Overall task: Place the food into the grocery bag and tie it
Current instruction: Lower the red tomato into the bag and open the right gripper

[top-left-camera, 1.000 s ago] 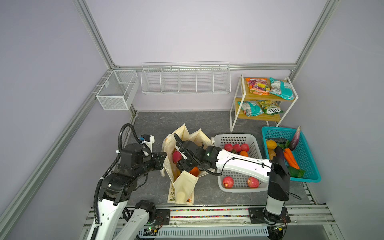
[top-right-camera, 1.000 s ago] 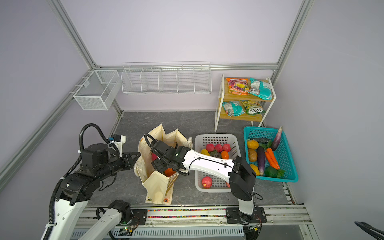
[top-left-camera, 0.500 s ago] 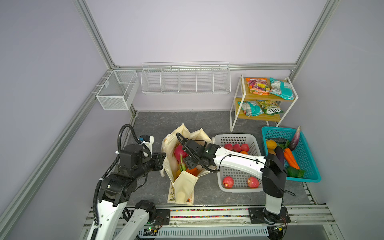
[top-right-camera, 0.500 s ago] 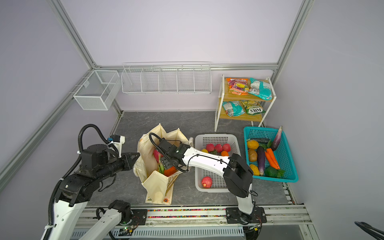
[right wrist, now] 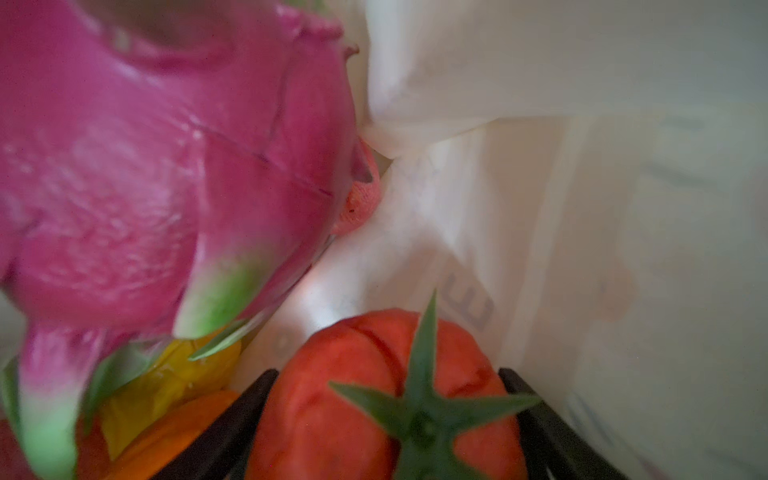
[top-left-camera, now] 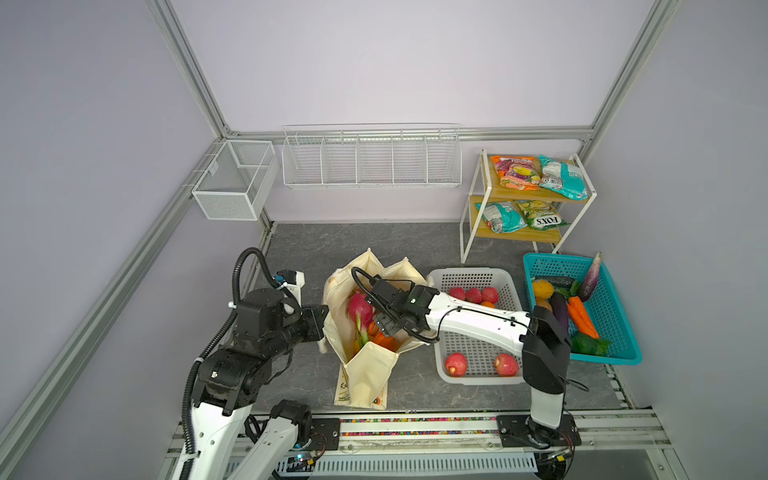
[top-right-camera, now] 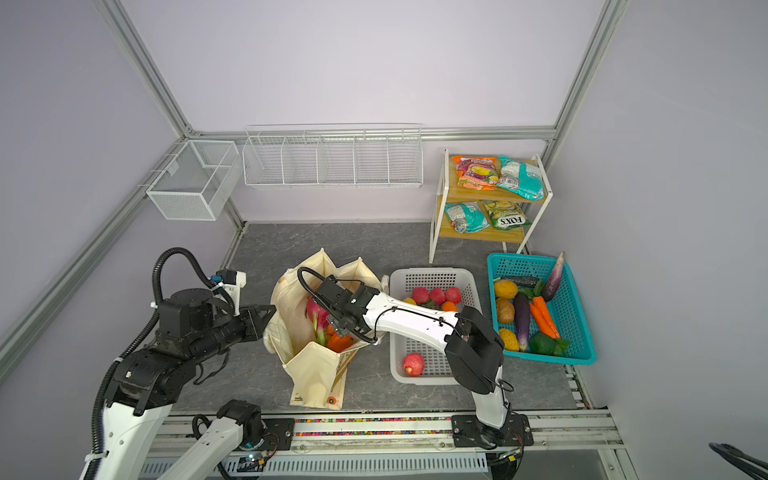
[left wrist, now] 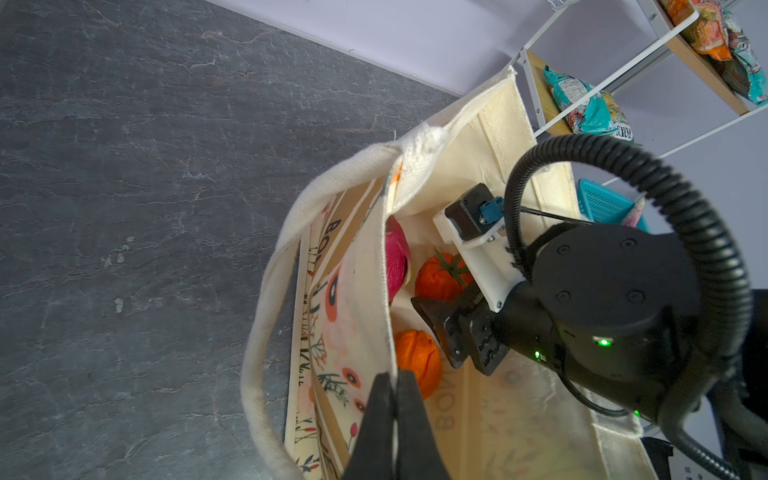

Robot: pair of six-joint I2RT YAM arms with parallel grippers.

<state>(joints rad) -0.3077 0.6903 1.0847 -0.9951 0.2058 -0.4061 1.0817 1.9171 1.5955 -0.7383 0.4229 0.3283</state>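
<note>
**Grocery bag**: a cream floral tote that stands on the grey worktop, mouth open. The left end effector is at its outer wall and the right end effector is down inside it.

**Left end effector**: jaws fully closed, with the bag's top hem pinched between them. A strap handle loops loose just outside it.

**Right end effector**: jaws spread wide on either side of a red tomato. It cannot be told whether they press it.

**Contents crowding the right end effector:**
- A pink dragon fruit sits just beside it, against the wall that the left end effector holds.
- A yellow piece lies under the dragon fruit.
- An orange lies near the closed left jaws.

**Obstruction:** the right arm reaches across the white basket, which stands to the right of the right end effector. The arm covers the basket's middle. Red apples show on both sides of the arm.

**Teal basket**: beyond the white basket, well apart from the right end effector. It holds a purple eggplant and carrots.

**Shelf rack**: far from both end effectors. It carries snack packets.
</note>
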